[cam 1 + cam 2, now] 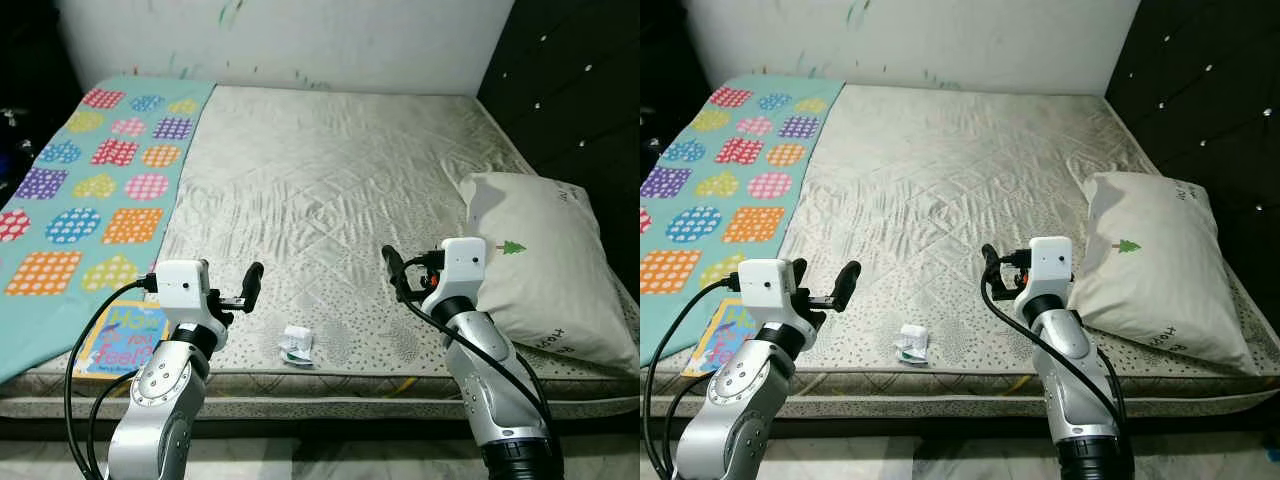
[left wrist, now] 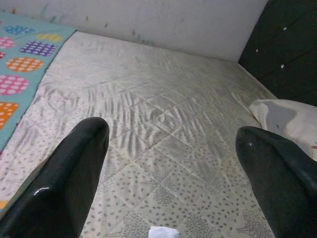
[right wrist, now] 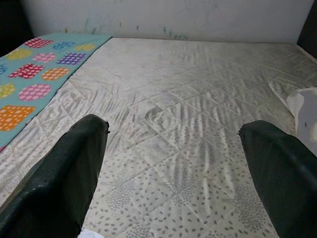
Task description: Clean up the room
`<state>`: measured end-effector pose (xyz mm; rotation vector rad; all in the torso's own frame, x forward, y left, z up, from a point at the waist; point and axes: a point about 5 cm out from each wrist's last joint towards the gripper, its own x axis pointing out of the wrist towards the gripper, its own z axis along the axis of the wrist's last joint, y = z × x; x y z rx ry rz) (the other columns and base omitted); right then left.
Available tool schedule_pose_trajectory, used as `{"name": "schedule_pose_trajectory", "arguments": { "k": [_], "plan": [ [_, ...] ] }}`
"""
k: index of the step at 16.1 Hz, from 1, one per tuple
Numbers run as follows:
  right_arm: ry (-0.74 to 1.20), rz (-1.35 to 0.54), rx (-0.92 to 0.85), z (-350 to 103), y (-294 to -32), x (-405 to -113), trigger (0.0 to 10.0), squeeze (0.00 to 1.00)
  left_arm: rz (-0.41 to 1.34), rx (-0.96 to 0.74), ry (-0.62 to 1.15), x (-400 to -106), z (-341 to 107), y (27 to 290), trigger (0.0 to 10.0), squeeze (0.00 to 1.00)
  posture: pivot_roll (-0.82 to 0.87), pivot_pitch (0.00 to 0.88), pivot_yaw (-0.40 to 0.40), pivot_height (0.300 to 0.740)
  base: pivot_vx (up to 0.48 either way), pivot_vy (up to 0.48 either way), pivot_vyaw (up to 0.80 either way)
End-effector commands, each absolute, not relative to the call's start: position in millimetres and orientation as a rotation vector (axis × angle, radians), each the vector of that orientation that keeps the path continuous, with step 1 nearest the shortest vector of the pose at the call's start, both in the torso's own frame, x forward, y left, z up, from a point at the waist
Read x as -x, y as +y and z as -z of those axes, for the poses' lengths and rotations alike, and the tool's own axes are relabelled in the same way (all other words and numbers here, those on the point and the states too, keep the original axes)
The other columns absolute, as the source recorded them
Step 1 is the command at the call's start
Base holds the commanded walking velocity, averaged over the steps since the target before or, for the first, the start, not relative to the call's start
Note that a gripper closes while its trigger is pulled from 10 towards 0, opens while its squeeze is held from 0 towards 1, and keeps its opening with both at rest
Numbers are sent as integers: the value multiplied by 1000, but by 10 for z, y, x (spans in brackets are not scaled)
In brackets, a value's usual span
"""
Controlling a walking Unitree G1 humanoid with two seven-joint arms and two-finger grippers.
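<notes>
Black fingers (image 2: 64, 188) of the left gripper (image 1: 247, 290) are standing wide apart above the near edge of the mattress (image 1: 330, 190), holding nothing. The right gripper (image 1: 393, 272) is hovering likewise, its fingers (image 3: 59, 183) spread and empty. A small crumpled white wrapper (image 1: 297, 345) is lying on the mattress between the two grippers, nearer than both sets of fingertips and closer to the left ones; in the left wrist view it is peeking in just below the gap between the fingers (image 2: 163, 232). No finger is touching it.

Further from the wrapper, on the robot's left, a children's book (image 1: 122, 340) is resting at the near corner of the mattress, partly under the left arm. It is lying on a teal blanket (image 1: 90, 190) patterned with coloured shapes. On the opposite side of the wrapper, a cream pillow (image 1: 545, 260) with a small green tree is sitting just beside the right gripper, against the dark headboard (image 1: 570, 90).
</notes>
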<state>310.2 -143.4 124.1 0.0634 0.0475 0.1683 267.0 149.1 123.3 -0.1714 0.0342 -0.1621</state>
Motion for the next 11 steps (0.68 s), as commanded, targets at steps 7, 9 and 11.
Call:
{"name": "schedule_pose_trajectory", "arguments": {
  "k": [7, 9, 11],
  "plan": [
    [40, -163, -63, -1261, -1441, -3113, 10000, 0, 174, 168, 27, -2681, -1257, 1499, 10000, 0, -18, 82, -39, 740, 142, 0, 0],
    [49, -161, -63, -1254, -1443, -3116, 10000, 0, 174, 167, 26, -2683, -1258, 1499, 10000, 0, -18, 81, -38, 740, 264, 0, -266],
    [49, -158, -72, -1250, -1449, -3117, 10000, 0, 175, 167, 26, -2682, -1257, 1499, 10000, 0, -18, 81, -38, 740, 268, 0, -800]
  ]
}}
